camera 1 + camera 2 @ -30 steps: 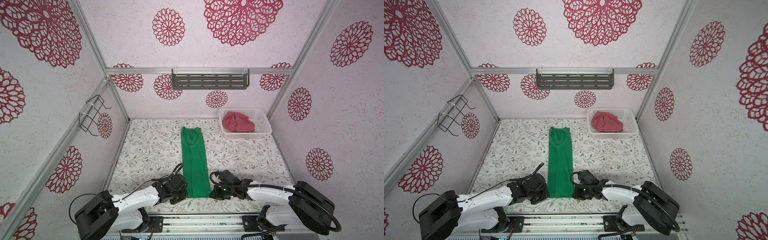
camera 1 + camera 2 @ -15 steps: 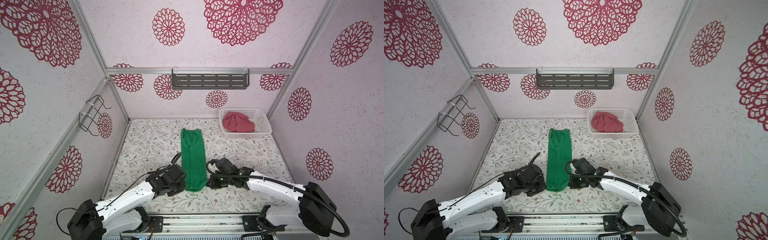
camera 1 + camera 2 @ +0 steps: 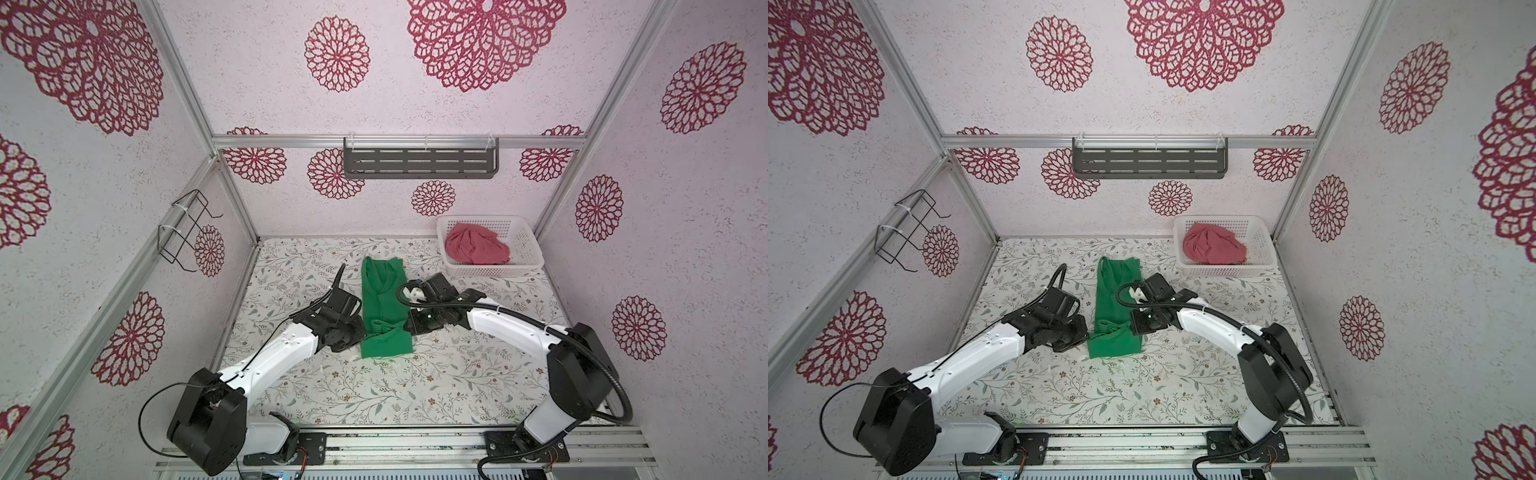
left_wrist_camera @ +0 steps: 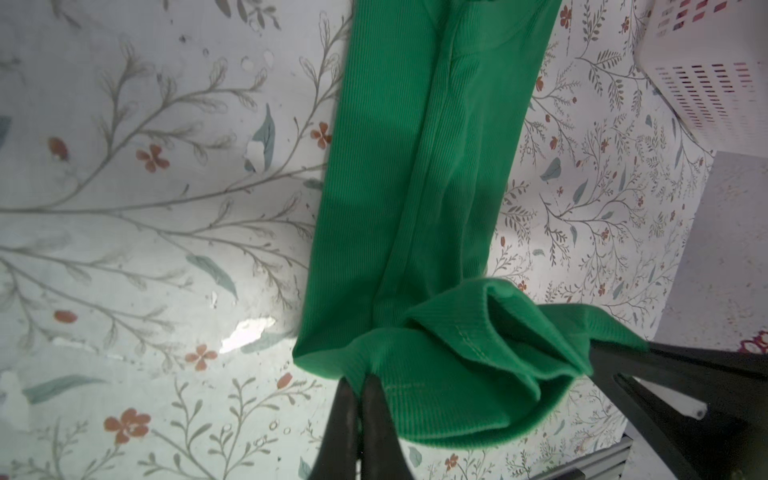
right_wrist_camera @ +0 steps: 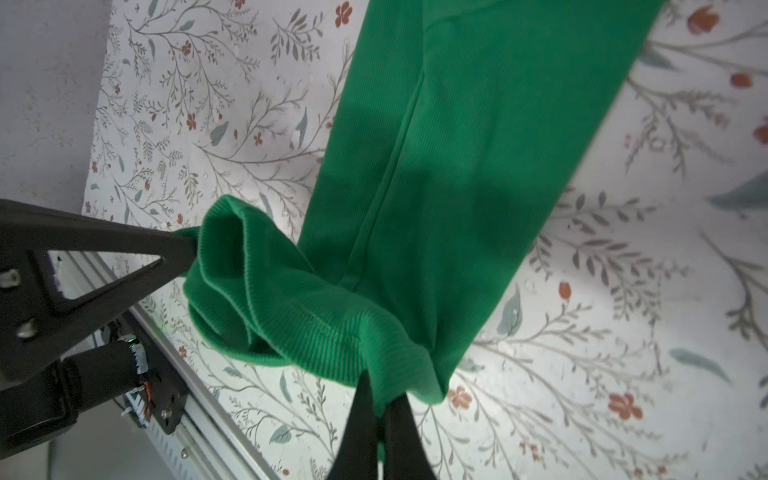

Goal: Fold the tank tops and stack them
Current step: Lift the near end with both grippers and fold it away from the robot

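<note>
**A:** When the table [image 3: 374, 390] is looked down upon, what is found on its leaf-and-flower print?

**B:** A green top [image 3: 383, 305] is laid as a long narrow strip down the middle, running near to far. Its near end is raised and turned back over itself. Small white chips [image 4: 249, 330] in the print are seen beside it.

**A:** How is that end held?

**B:** One hem corner is pinched by the pressed-together fingers of the left gripper [image 4: 357, 382], the other by those of the right gripper [image 5: 380, 392], with cloth sagging between them.

**A:** And the second garment?

**B:** A pinkish-red top [image 3: 477, 246] is bunched in a white basket [image 3: 490, 272] set in the far right corner.

**A:** What is noted about the room?

**B:** Pale walls [image 3: 291, 104] printed with red rosettes are joined by metal bars [image 3: 291, 141]. A grey slotted shelf [image 3: 419, 163] is hung on the far wall, a black wire rack [image 3: 185, 228] on the left wall, and a metal rail [image 3: 415, 446] is run along the near edge.
</note>
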